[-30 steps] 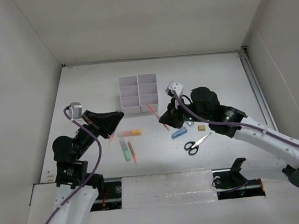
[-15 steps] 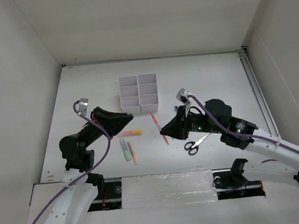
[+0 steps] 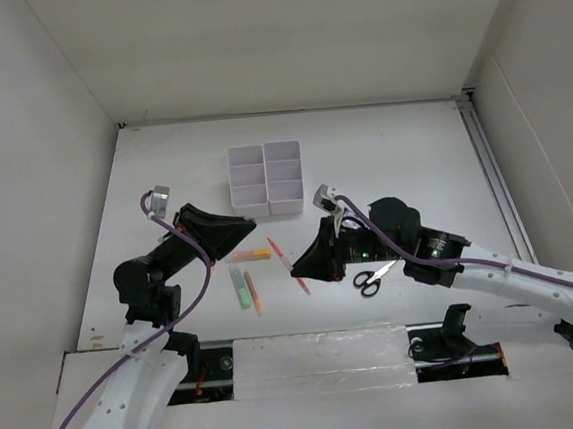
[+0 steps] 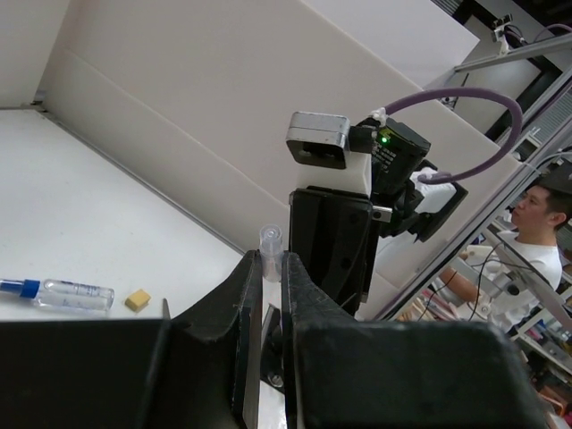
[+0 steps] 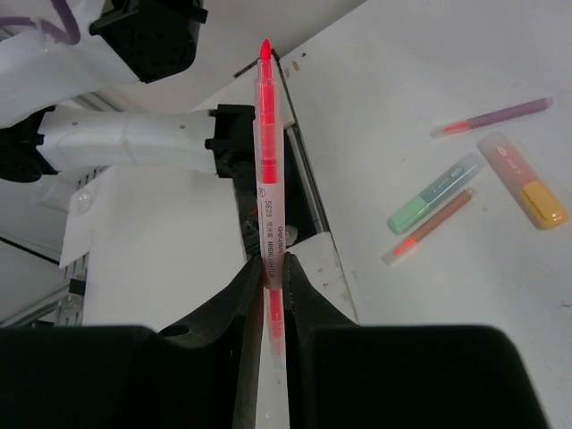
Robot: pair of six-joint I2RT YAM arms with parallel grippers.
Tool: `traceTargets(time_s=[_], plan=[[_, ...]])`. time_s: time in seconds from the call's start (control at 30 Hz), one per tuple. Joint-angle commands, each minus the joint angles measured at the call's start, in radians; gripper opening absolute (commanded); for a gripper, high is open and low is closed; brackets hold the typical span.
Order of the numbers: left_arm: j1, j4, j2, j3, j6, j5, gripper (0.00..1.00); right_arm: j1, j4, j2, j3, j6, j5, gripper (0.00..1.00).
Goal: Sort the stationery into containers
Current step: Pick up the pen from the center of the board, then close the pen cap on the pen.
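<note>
The left gripper (image 4: 272,261) fills the lower foreground, its two black fingers (image 4: 241,308) drawn together to a thin slit. A small clear tube end (image 4: 271,239) shows just above their tips; what it belongs to cannot be told. Beyond stands the right arm's black wrist with its grey camera (image 4: 317,140) and a purple cable (image 4: 465,107). On the white worktop (image 4: 98,214), well short of its far edge, lie a clear blue-capped bottle (image 4: 61,292) and, just beside it, a tan eraser (image 4: 137,299).
</note>
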Motion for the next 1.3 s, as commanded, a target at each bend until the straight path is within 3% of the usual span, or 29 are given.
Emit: traceTargets(time_s=[0.0, 1.27], plan=[[-0.006, 0.053, 0.002, 0.033, -0.005, 0.017, 0.00, 0.018, 0.087, 0.014, 0.029, 0.001, -0.038, 0.00], [-0.006, 0.027, -0.025, 0.015, 0.004, 0.063, 0.00, 0.053, 0.097, 0.063, 0.098, -0.084, 0.097, 0.00]])
